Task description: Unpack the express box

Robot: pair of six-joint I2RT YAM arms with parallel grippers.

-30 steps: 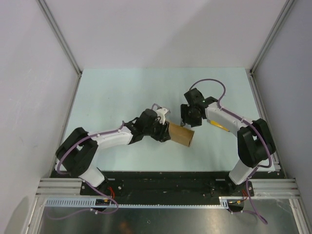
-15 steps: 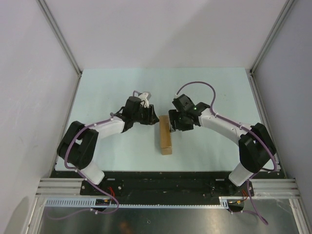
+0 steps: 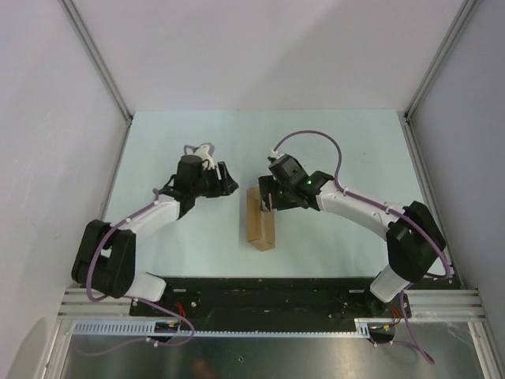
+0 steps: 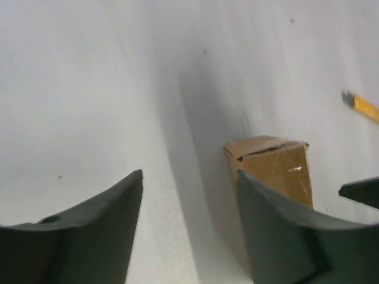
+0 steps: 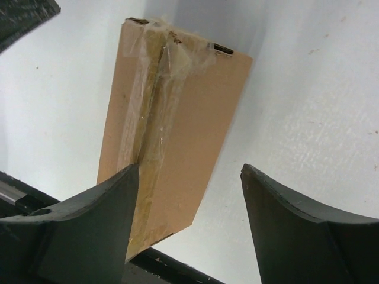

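1. The express box (image 3: 260, 225) lies taped shut on the table (image 3: 197, 142), centre front, between the two arms. Its contents are hidden.
2. The right arm curls inward, and the right gripper (image 3: 268, 199) hovers over the box's far end with fingers spread wide, gripping nothing.
3. The left arm bends inward. The left gripper (image 3: 231, 185) sits left of the box and apart from it, fingers wide, nothing between them.
4. The right wrist view shows clear tape (image 5: 155, 100) along the seam. The left wrist view catches a yellow knife tip (image 4: 362, 107) that goes unseen from above.
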